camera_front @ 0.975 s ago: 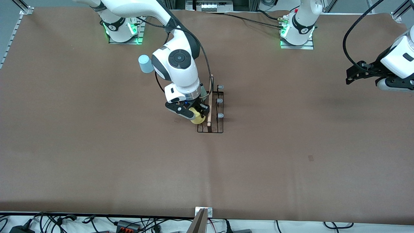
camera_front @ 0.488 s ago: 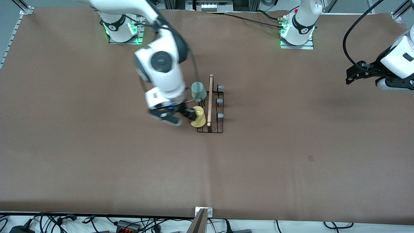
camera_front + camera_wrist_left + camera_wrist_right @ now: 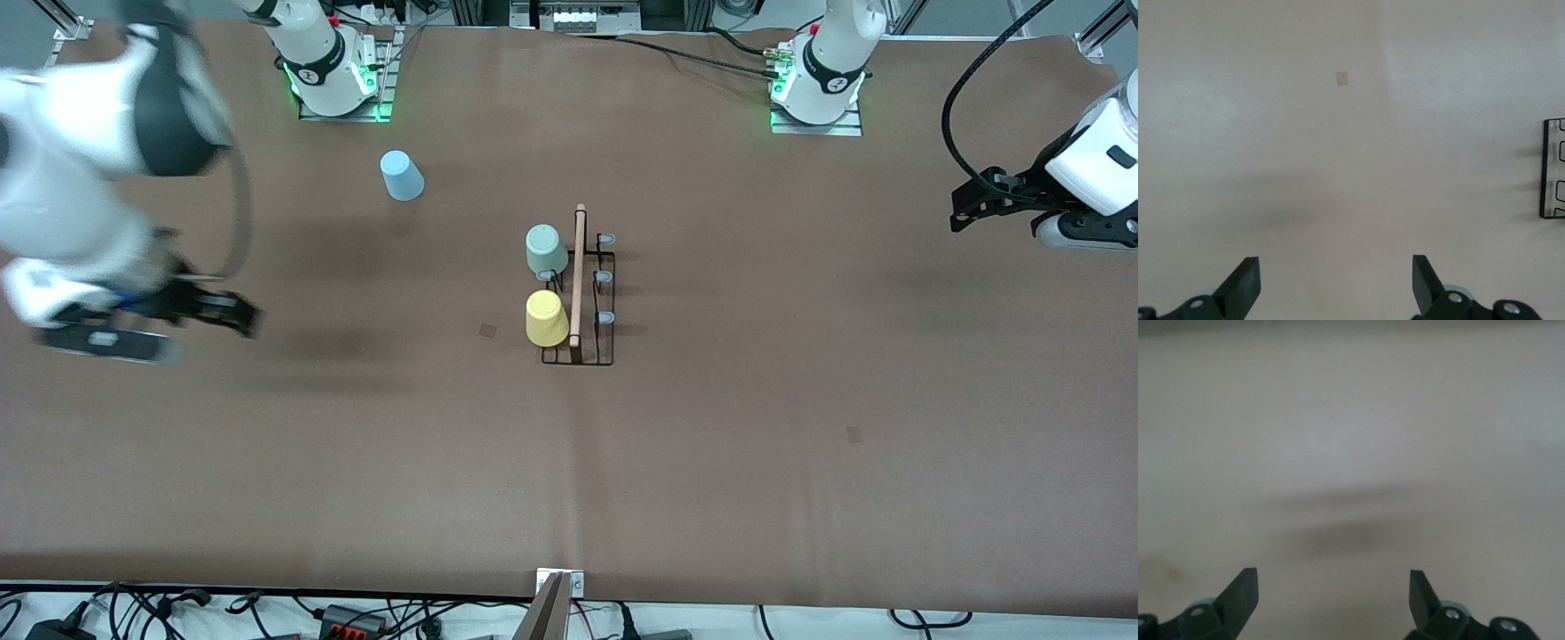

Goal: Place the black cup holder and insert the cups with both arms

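Thin black wire cup holder (image 3: 579, 302) with a light wooden rod handle (image 3: 578, 276) sits mid-table on the brown table cover (image 3: 711, 444). Two upturned plastic cups sit on its pegs on the side toward the right arm's end: pale grey-green tumbler (image 3: 545, 250) farther from the front camera, yellow tumbler (image 3: 546, 318) nearer. Three grey-tipped pegs (image 3: 604, 277) on the side toward the left arm's end stand bare. Light blue tumbler (image 3: 402, 175) stands upturned on the table, well apart from the rack, nearer the right arm's base. Right gripper (image 3: 233, 311) hangs over bare table toward the right arm's end, motion-blurred in the front view, holding nothing; its wrist view shows what the front view does not: both fingers (image 3: 1238, 593) spread wide apart over plain cover, nothing between. Left gripper (image 3: 965, 209) waits over the left arm's end of the table; its wrist view shows fingers (image 3: 1241, 287) wide apart, empty, plus one edge of the rack (image 3: 1553, 170) and a small square mark (image 3: 1343, 79) on the cover, and none of the cups.
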{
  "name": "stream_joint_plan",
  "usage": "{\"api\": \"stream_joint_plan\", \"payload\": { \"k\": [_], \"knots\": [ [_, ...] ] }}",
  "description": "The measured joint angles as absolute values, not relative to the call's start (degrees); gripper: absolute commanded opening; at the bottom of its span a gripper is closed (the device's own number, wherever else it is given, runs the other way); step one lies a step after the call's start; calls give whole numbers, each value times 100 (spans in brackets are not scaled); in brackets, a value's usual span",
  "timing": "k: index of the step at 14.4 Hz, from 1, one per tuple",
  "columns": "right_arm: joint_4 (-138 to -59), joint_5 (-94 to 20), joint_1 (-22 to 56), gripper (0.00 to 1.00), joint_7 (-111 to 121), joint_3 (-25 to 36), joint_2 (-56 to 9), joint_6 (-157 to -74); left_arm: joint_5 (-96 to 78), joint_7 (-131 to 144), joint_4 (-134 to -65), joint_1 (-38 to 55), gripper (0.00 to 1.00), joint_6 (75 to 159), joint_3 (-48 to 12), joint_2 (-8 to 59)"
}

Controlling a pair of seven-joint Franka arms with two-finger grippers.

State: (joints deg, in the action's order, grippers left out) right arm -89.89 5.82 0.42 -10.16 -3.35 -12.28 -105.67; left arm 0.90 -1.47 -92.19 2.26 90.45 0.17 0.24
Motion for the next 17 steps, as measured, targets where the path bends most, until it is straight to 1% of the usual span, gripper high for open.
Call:
{"api": "stream_joint_plan", "payload": {
  "k": [3, 6, 8, 10, 12, 17],
  "knots": [
    [-8987, 489, -624, 100, -354, -342, -807, -10129, 90, -147, -9219, 227, 100, 9045, 17, 24],
    [-8957, 385, -763, 100, -329, -351, -438, -9648, 90, -147, -9219, 226, 100, 9043, 17, 24],
    [-8933, -56, -762, 100, -337, -377, -314, -9249, 90, -147, -9218, 227, 100, 9043, 17, 24],
    [-8948, -451, -761, 100, -342, -399, -338, -9244, 90, -147, -9218, 227, 100, 9043, 17, 24],
    [-8966, -492, -748, 100, -342, -432, -385, -9306, 90, -147, -9218, 227, 100, 9043, 17, 24],
    [-8959, -63, -346, 100, -358, -351, -390, -9307, 90, -147, -9218, 227, 100, 9039, 17, 24]
  ]
}}
